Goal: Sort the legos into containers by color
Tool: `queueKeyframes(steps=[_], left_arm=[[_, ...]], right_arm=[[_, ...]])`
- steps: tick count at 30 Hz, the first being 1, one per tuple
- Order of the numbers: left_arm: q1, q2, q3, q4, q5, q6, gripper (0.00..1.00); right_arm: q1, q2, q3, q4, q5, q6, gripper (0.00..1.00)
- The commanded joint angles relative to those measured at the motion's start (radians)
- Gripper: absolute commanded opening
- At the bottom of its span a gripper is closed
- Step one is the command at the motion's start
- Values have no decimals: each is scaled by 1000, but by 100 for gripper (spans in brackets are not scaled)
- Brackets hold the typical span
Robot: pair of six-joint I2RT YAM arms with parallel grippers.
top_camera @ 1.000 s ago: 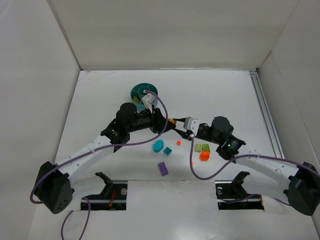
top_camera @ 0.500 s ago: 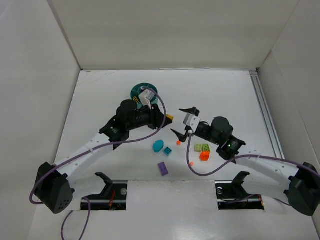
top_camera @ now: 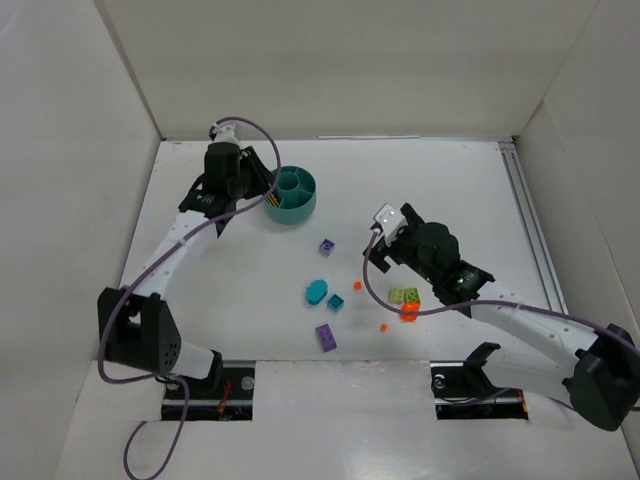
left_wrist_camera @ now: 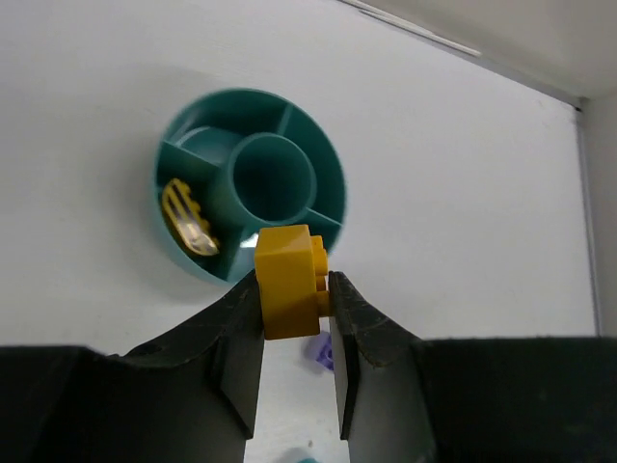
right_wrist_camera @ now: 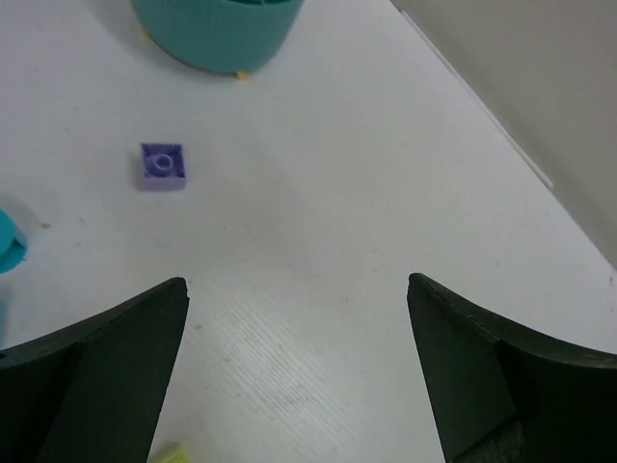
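Two tools: you've got one loaded and one bare.
Left tool (left_wrist_camera: 294,294): pinching a yellow lego brick (left_wrist_camera: 287,280), which its wrist camera sees right at the rim of the teal dish (top_camera: 290,210).
Teal dish: far side of the worktop (top_camera: 450,190), left of centre. One wedge section holds a yellow piece (left_wrist_camera: 188,220).
Right tool (right_wrist_camera: 297,285): spread wide, nothing in it, over bare worktop.
Small purple lego (right_wrist_camera: 162,164): flat on the worktop between the dish and your right tool.
Loose legos: teal oval (top_camera: 317,291), small teal bit (top_camera: 335,302), purple brick (top_camera: 325,337), and a lime green brick (top_camera: 404,295) just beside an orange brick (top_camera: 409,311).
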Motion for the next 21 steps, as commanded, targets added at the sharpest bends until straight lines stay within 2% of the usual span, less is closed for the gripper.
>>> queueKeyframes(steps=[1, 7, 10, 19, 21], left_arm=[[30, 101, 120, -77, -71, 6, 0], [50, 272, 261, -125, -106, 18, 0], [50, 335, 296, -135, -120, 18, 0], [50, 411, 358, -176, -140, -10, 0], [50, 420, 358, -176, -140, -19, 3]], right_arm=[[-67, 15, 58, -58, 44, 46, 100], [-241, 85, 67, -58, -125, 67, 100], [-283, 113, 76, -58, -191, 77, 100], [-357, 152, 76, -58, -223, 77, 100], [-357, 152, 76, -58, -223, 77, 100]])
